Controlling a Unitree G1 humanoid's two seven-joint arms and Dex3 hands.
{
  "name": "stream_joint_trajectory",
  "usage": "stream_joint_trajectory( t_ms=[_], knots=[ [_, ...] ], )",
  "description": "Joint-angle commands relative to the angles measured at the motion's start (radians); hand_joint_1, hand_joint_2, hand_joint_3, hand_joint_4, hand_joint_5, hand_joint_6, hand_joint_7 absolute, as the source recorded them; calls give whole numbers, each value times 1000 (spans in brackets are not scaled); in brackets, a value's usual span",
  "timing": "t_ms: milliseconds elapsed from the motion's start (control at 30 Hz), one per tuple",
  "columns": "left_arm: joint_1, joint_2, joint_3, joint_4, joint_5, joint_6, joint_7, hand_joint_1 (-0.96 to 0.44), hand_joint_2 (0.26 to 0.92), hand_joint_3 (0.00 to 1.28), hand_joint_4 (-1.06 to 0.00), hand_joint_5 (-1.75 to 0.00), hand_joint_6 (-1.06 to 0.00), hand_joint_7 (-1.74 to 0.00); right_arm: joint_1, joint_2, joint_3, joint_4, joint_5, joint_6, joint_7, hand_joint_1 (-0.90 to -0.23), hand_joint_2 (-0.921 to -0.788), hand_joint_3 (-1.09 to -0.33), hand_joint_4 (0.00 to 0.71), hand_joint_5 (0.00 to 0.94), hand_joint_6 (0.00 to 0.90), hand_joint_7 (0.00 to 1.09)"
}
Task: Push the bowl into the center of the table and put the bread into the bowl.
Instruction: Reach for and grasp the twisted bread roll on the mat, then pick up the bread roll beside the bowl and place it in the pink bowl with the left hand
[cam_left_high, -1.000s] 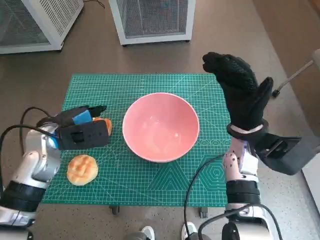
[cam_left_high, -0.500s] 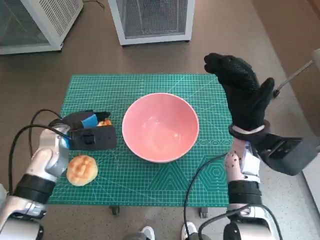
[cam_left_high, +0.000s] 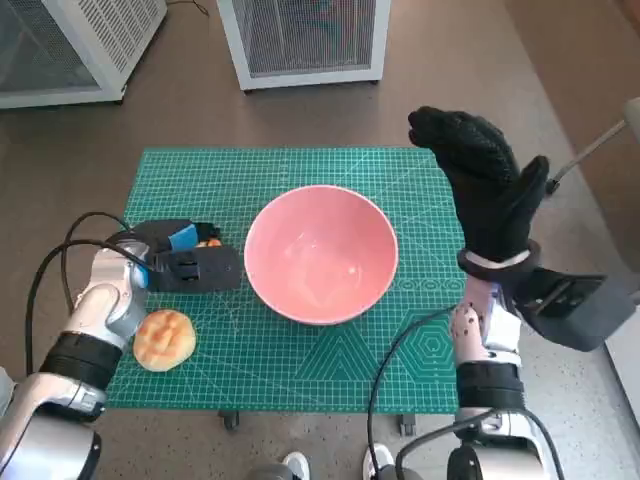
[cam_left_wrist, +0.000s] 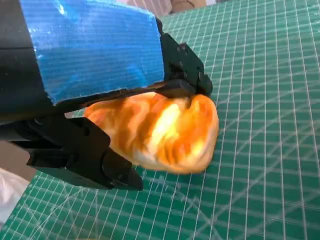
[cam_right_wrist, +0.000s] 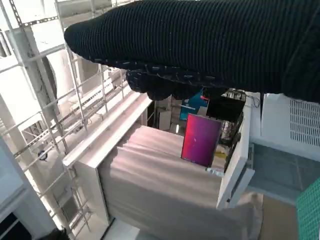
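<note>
**Left hand clamps a bread roll beside the bowl**

Nearest the robot, a second bread roll (cam_left_high: 164, 339) lies loose on the green mat (cam_left_high: 300, 370). Just beyond it, the left hand (cam_left_high: 180, 262) pinches a glazed bread roll (cam_left_wrist: 160, 131) low over the mat, close beside the pink bowl (cam_left_high: 321, 254) at mid-table. The right hand (cam_left_high: 480, 190) is raised above the table's right edge, fingers spread, holding nothing.

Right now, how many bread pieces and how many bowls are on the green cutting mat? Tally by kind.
Golden-brown bread pieces: 2, one round bun lying free, one glazed piece gripped by the left hand
Round pink bowl: 1
Total: 3
</note>
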Motion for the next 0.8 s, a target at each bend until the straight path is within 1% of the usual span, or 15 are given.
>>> stream_joint_trajectory(
  t_ms=[33,67,133,233,367,533,633,800],
  knots=[
    [-10,-8,-14,81,9,-33,32,0,915,140,-615,-1160,-533,-1022,32,-1,7,-7,7,13,12,-608,-921,-640,245,1,348,33],
    [-13,-8,-14,91,10,-38,39,1,917,135,-620,-1221,-546,-1060,33,-1,7,-8,7,13,12,-607,-921,-640,245,1,348,33],
    [-18,-9,-15,104,11,-45,48,1,919,129,-619,-1276,-565,-1093,35,-1,8,-10,7,14,12,-607,-921,-640,245,1,348,33],
    [-22,-5,-15,110,11,-53,55,1,920,126,-613,-1317,-581,-1114,38,-1,8,-13,5,14,10,-607,-921,-640,245,1,348,33],
    [-22,1,-12,93,12,-49,48,1,920,135,-588,-1341,-582,-1143,39,-1,9,-13,7,16,13,-608,-921,-640,245,1,348,33],
    [-17,20,-1,44,6,-42,28,1,920,140,-576,-1323,-579,-1184,41,2,11,-17,8,19,13,-610,-921,-641,245,1,348,32],
    [-6,42,21,-29,-6,-28,-3,1,920,140,-577,-1309,-575,-1203,43,3,13,-21,13,25,17,-613,-921,-641,245,1,348,32],
    [38,84,95,-219,-51,12,-58,1,920,140,-583,-1266,-567,-1247,47,2,16,-29,17,31,18,-615,-921,-641,245,0,348,32]
  ],
)
